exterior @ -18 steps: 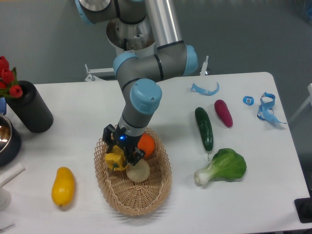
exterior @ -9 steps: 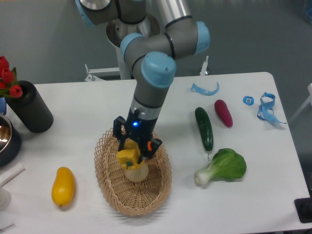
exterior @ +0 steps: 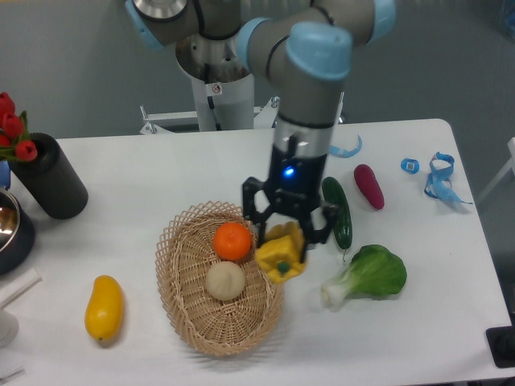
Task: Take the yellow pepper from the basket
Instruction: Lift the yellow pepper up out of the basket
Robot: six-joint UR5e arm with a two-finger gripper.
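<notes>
The yellow pepper (exterior: pixel 281 256) is blocky and glossy with a small green stem. My gripper (exterior: pixel 285 235) is shut on it and holds it in the air, over the right rim of the basket (exterior: pixel 190 326). The basket is an oval tan wicker one in the front middle of the table. An orange (exterior: pixel 233 240) and a pale round fruit (exterior: pixel 225 281) lie inside it.
A smooth yellow oval fruit (exterior: pixel 105 306) lies left of the basket. A cucumber (exterior: pixel 338 211), a purple vegetable (exterior: pixel 369 186) and a bok choy (exterior: pixel 369 276) lie to the right. A black cylinder vase (exterior: pixel 50 178) with red tulips and a dark bowl (exterior: pixel 11 229) stand at the left edge. Blue tape scraps (exterior: pixel 438 178) lie back right.
The gripper has lifted the yellow pepper out of the basket and carried it rightward to the basket's right rim. The orange and pale fruit are now uncovered.
</notes>
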